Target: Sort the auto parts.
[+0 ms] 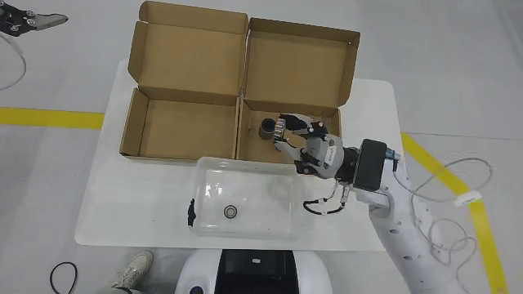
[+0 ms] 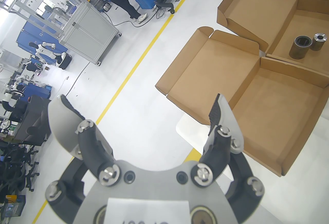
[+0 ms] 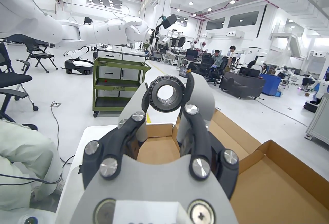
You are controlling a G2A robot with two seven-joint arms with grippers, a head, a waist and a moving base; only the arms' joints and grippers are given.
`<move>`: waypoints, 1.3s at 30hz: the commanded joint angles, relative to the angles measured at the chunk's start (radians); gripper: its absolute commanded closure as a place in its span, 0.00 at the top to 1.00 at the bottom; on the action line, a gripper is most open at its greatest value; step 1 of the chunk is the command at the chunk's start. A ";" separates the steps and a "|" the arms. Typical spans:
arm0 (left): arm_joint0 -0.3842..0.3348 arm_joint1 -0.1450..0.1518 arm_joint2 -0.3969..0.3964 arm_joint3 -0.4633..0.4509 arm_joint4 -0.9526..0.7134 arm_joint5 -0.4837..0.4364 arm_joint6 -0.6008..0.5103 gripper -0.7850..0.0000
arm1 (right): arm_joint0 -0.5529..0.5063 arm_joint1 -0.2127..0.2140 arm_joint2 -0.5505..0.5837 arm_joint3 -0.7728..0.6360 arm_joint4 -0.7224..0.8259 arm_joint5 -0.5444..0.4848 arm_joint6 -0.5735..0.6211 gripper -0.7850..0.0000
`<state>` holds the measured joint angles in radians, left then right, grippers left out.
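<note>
The right gripper (image 1: 288, 133) is clamped across the outer race of a bearing (image 3: 166, 106), leaving the bore free, probably for a clean drop. Its arm extends from 5 o'clock, wrist near level, over the right box (image 1: 298, 69), at 3 o'clock of two sleeves (image 2: 300, 48). The left gripper (image 2: 138, 99) is spread and empty, parked off-table at 10 o'clock. One ring (image 1: 230, 211) lies in the bin (image 1: 245, 161).

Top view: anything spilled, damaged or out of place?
Nothing stands out. Left box and right box sit open, square; cylindrical parts upright in the right box; one bearing in the clear bin, a second bearing in the right gripper. Small dark item at the bin's left rim: can't identify.
</note>
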<state>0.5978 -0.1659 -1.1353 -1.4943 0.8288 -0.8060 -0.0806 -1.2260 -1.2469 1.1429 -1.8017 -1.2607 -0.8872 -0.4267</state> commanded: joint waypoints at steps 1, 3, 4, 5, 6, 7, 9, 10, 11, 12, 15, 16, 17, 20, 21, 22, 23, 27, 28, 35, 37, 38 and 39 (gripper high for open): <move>0.000 0.000 0.000 0.000 0.000 0.000 0.000 1.00 | 0.050 -0.006 -0.032 0.033 0.025 0.003 0.058 0.00; 0.000 0.000 0.000 0.000 0.000 0.000 0.000 1.00 | 0.100 -0.014 -0.070 0.068 0.064 0.009 0.120 0.00; 0.000 0.000 0.000 0.000 0.000 0.000 0.000 1.00 | 0.127 -0.019 -0.091 0.084 0.086 0.012 0.151 0.00; 0.000 0.000 0.000 0.000 0.000 0.000 0.000 1.00 | 0.153 -0.024 -0.111 0.105 0.106 0.014 0.182 0.00; 0.000 0.000 0.000 0.000 0.000 0.000 0.000 1.00 | 0.180 -0.028 -0.128 0.127 0.125 0.016 0.212 0.00; 0.000 0.000 0.000 0.000 0.000 0.000 0.000 1.00 | 0.205 -0.033 -0.146 0.144 0.141 0.019 0.238 0.00; 0.000 0.000 0.000 0.000 0.000 0.000 0.000 1.00 | 0.252 -0.044 -0.184 0.179 0.171 0.036 0.296 0.00; 0.000 0.000 0.000 0.000 0.000 0.000 0.000 1.00 | 0.274 -0.049 -0.201 0.198 0.185 0.048 0.328 0.00; 0.000 0.000 0.000 0.000 0.000 0.000 0.000 1.00 | 0.295 -0.054 -0.217 0.214 0.201 0.060 0.359 0.00; 0.000 0.000 0.000 0.000 0.000 0.000 0.000 1.00 | 0.314 -0.060 -0.233 0.231 0.218 0.070 0.391 0.00; 0.000 0.000 0.000 0.000 0.000 0.000 0.000 1.00 | 0.372 -0.074 -0.270 0.290 0.277 0.093 0.468 0.00; 0.000 0.000 0.000 0.000 0.000 0.000 0.000 1.00 | 0.389 -0.079 -0.280 0.313 0.297 0.098 0.485 0.00; 0.000 0.000 0.000 0.000 0.000 0.000 0.000 1.00 | 0.404 -0.085 -0.290 0.333 0.318 0.103 0.492 0.00; 0.000 0.000 0.000 0.000 0.000 0.000 0.000 1.00 | 0.448 -0.102 -0.326 0.399 0.361 0.096 0.491 0.00; 0.000 0.000 0.000 0.000 0.000 0.000 0.000 1.00 | 0.463 -0.109 -0.340 0.418 0.367 0.104 0.497 0.00; 0.000 0.000 0.000 0.000 0.000 0.000 0.000 1.00 | 0.479 -0.116 -0.353 0.442 0.374 0.111 0.505 0.00; 0.000 0.000 0.000 0.000 0.000 0.000 0.000 1.00 | 0.496 -0.123 -0.368 0.464 0.380 0.122 0.519 0.00; 0.000 0.000 0.000 0.000 0.000 0.000 0.000 1.00 | 0.559 -0.156 -0.429 0.537 0.411 0.187 0.590 0.00; 0.000 0.000 0.000 0.000 0.000 0.000 0.000 1.00 | 0.573 -0.165 -0.444 0.554 0.420 0.203 0.608 0.00; 0.000 0.000 0.000 0.000 0.000 0.000 0.000 1.00 | 0.665 -0.231 -0.542 0.672 0.475 0.281 0.714 0.00; 0.000 0.000 0.000 0.000 0.000 0.000 0.000 1.00 | 0.692 -0.251 -0.567 0.711 0.488 0.294 0.743 0.00; 0.000 0.000 0.000 0.000 0.000 0.000 0.000 1.00 | 0.704 -0.262 -0.582 0.732 0.492 0.301 0.762 0.00; 0.000 0.000 0.000 0.000 0.000 0.000 0.000 1.00 | 0.716 -0.273 -0.596 0.752 0.502 0.301 0.782 0.00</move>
<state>0.5978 -0.1659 -1.1353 -1.4943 0.8288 -0.8060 -0.0806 -0.5216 -1.5097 0.5605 -1.0701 -0.7666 -0.5870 0.3355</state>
